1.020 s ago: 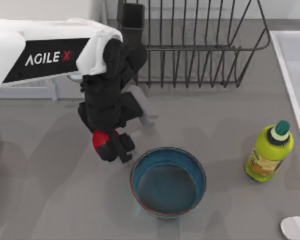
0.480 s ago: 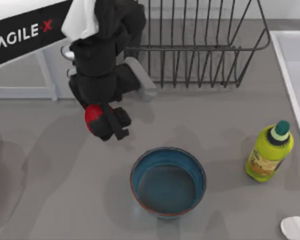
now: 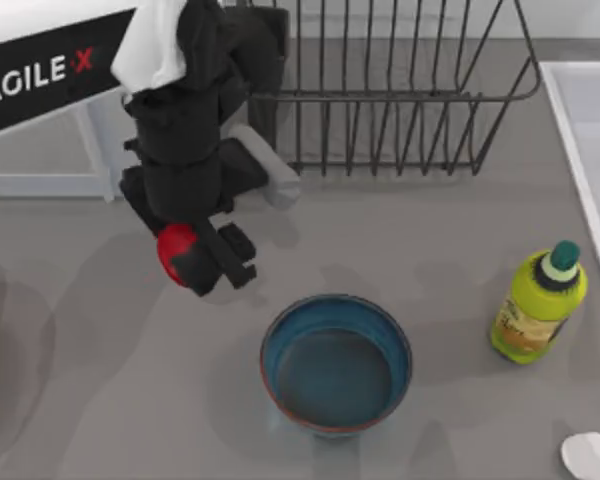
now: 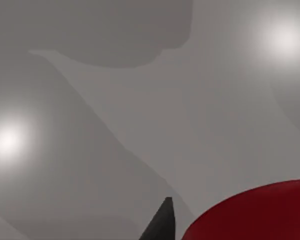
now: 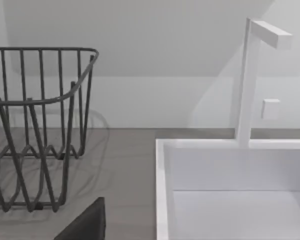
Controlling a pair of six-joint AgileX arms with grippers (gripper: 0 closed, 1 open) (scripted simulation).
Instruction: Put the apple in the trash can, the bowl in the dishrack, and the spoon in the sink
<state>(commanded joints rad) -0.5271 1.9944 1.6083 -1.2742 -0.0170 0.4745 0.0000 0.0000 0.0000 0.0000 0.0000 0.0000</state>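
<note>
Left gripper point(image 3: 195, 258): it hangs above the bare worktop point(image 3: 100, 400), in front of the dishrack's near-left corner, fingers pointing down and closed around the apple.
Apple point(image 3: 176, 248): pinched between the fingers and lifted off the worktop; in the left wrist view its red curve point(image 4: 255, 212) sits right beside one dark fingertip point(image 4: 160, 222), with only grey surface beneath. Judged, it is held high so it can be carried off toward a trash can, which I cannot place from here.
Bowl point(image 3: 336, 362): upright on the worktop, near the fingers on their right and a little toward the front, apart from them. It looks empty, so it seems left for a later step.
Dishrack point(image 3: 400, 100): behind the fingers and stretching to their right, upright bars empty; its black cup point(image 3: 265, 35) stands at the corner just behind the left arm.
Spoon point(image 3: 592, 455): pale oval head at the front right edge, well apart from the fingers, flat on the worktop.
Sink point(image 3: 585, 110): far to the right of the fingers; the right wrist view shows its white rim point(image 5: 162, 190) and a tap point(image 5: 250, 75) beside the rack.
Bottle point(image 3: 540, 305): yellow-green, green cap, upright between bowl and sink; no part of the job.
Right gripper point(image 5: 85, 222): parked near the sink; whether it is open I cannot tell.
Stage: judged, the apple is in transit; bowl and spoon not yet handled.
</note>
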